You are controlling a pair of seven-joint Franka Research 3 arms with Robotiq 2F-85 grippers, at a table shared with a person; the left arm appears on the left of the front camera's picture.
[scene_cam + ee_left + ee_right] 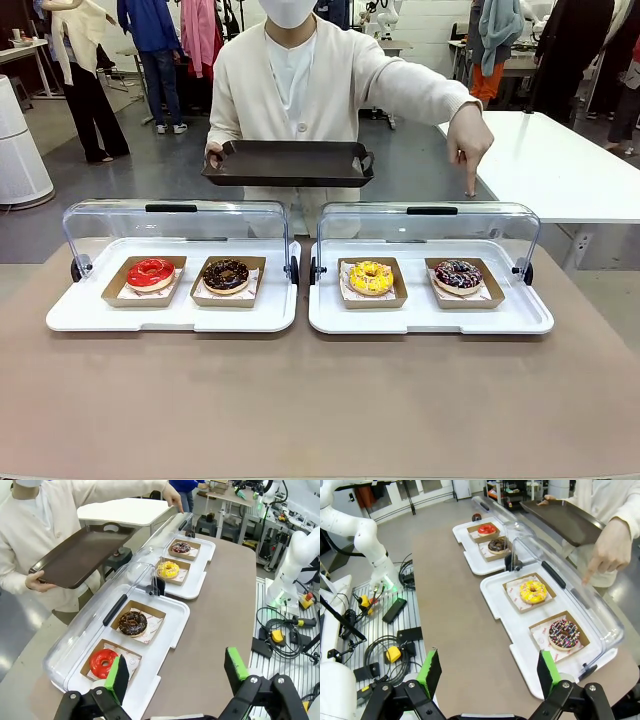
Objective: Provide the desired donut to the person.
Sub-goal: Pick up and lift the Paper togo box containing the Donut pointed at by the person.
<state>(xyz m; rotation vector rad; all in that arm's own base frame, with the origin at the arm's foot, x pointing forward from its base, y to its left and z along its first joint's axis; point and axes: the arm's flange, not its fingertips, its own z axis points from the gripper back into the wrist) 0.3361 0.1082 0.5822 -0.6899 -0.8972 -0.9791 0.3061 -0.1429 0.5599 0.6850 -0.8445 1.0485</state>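
Starting with my right gripper [489, 672] and left gripper [177, 672], both wide apart and empty: the person's hand [470, 135] points at the sprinkled donut [458, 275], rightmost. Soft, fragile icing, so I would pinch its cardboard tray [466, 302] edge.

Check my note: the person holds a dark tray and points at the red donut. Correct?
Not quite. In the front view the person's hand points down over the sprinkled chocolate donut, not the red donut; the dark tray is held.
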